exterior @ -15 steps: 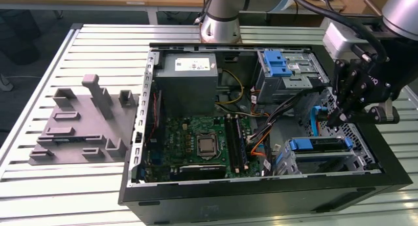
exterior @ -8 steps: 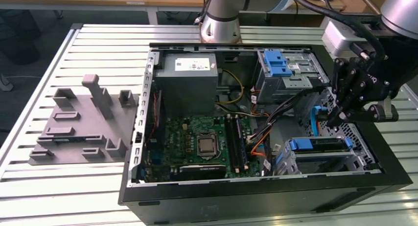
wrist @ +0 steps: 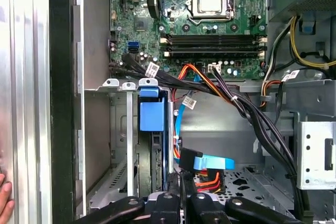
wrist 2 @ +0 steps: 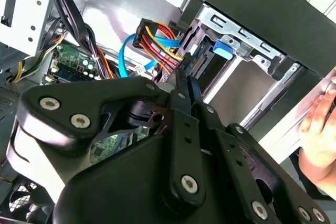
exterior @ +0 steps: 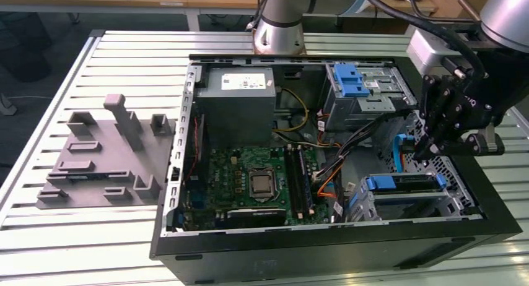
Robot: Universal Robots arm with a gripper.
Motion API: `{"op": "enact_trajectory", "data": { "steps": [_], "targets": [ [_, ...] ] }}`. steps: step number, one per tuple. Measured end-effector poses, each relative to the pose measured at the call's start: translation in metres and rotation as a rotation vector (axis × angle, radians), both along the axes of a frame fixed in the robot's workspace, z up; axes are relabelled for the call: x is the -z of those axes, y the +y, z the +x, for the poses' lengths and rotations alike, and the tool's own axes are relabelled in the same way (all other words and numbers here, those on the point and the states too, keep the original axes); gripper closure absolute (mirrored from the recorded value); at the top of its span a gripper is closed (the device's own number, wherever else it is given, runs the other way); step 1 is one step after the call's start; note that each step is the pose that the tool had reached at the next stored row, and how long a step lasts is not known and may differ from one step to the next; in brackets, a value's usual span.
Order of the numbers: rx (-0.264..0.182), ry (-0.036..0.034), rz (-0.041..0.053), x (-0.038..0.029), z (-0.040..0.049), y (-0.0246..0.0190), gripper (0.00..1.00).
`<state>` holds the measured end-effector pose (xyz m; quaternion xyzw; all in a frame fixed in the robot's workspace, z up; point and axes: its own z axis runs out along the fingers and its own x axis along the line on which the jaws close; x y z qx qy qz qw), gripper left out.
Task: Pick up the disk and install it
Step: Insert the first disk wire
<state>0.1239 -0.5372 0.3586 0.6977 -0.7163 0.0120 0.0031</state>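
The disk (exterior: 407, 183), silver with blue carrier rails, sits in the metal drive cage (exterior: 446, 205) at the case's front corner, on the exterior view's right. In the first wrist view its blue carrier end (wrist: 152, 115) shows between the cage walls, with the dark drive edge behind it. My black gripper (exterior: 423, 151) hangs just above and beside that cage, next to a blue data cable (exterior: 399, 153). In both wrist views its fingers (wrist: 181, 190) stand pressed together with nothing between them, close to the blue cable plug (wrist: 210, 162). The gripper (wrist 2: 185, 85) points toward the disk's blue tab (wrist 2: 223, 50).
The open computer case (exterior: 331, 249) lies on a slatted metal table (exterior: 99, 236). Inside are the motherboard (exterior: 248, 181), a grey power supply (exterior: 235, 97), an upper cage with a blue latch (exterior: 354, 82) and cable bundles (wrist: 226, 95). A person's hand (wrist 2: 320, 119) rests at the case edge. A grey fixture (exterior: 103, 156) stands left.
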Motion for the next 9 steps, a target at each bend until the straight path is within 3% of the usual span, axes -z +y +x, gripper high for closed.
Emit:
{"op": "enact_trajectory", "data": {
  "steps": [9],
  "targets": [
    [0.0, -0.0097, -0.0001, 0.0028, 0.0, 0.0, 0.82]
  ]
}}
